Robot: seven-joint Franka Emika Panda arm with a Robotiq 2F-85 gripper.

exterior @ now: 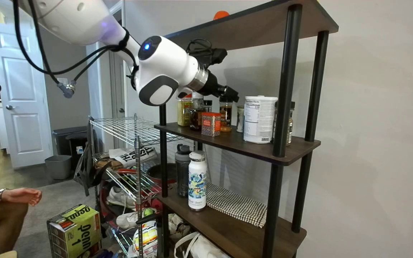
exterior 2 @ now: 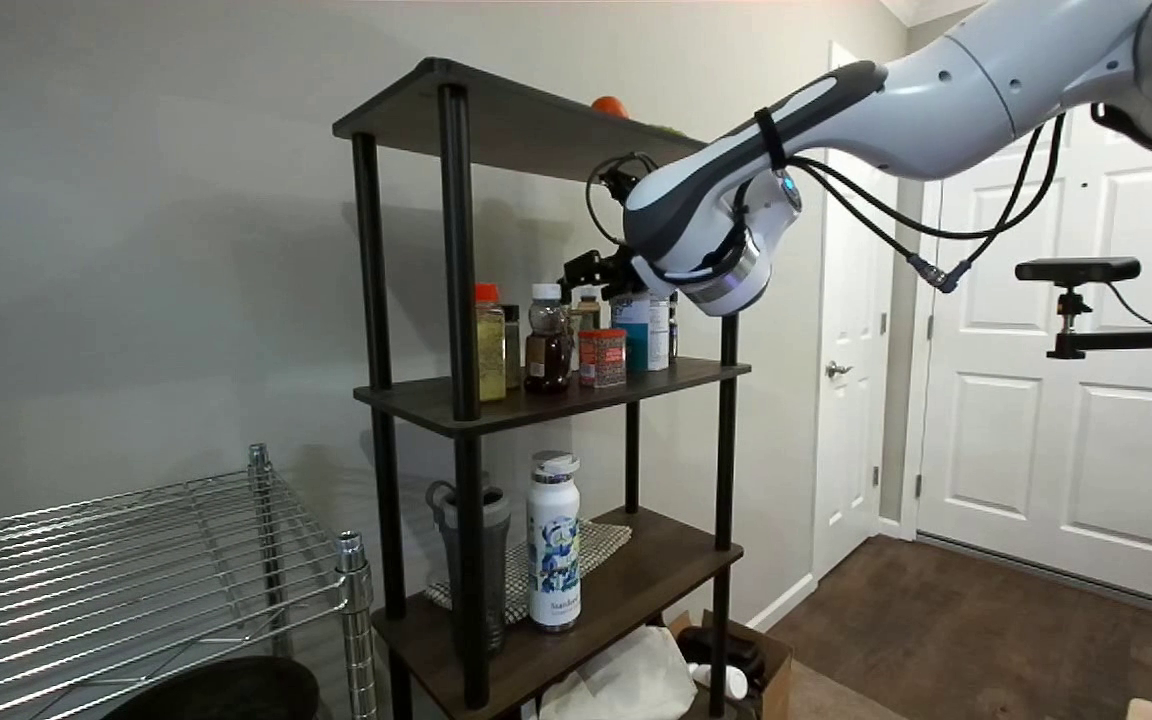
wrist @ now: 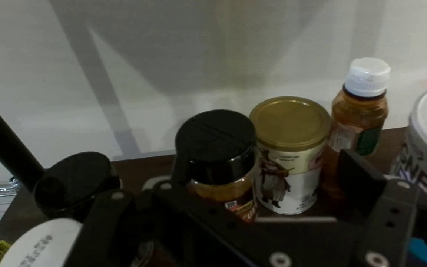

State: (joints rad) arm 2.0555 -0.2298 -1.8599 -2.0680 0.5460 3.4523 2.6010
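My gripper point(wrist: 271, 167) is open and holds nothing. In the wrist view its left finger overlaps the left edge of a black-lidded spice jar point(wrist: 215, 148); I cannot tell whether they touch. A white can with a gold lid point(wrist: 289, 148) stands just to the right of that jar, between the fingers in view. A brown bottle with a white cap point(wrist: 361, 107) stands beyond the right finger. In both exterior views the gripper point(exterior: 231, 94) point(exterior 2: 581, 272) is just above the jars on the middle shelf. A red-lidded tin point(exterior: 210, 124) point(exterior 2: 602, 358) stands in front, below it.
A white canister point(exterior: 260, 120) stands beside the jars, near a black shelf post point(exterior: 288, 79). A dark syrup bottle point(exterior 2: 548, 345) and a red-capped yellow bottle point(exterior 2: 490, 345) stand at the other end. The top shelf point(exterior 2: 536, 125) hangs above the arm. Water bottles point(exterior: 197, 181) stand below.
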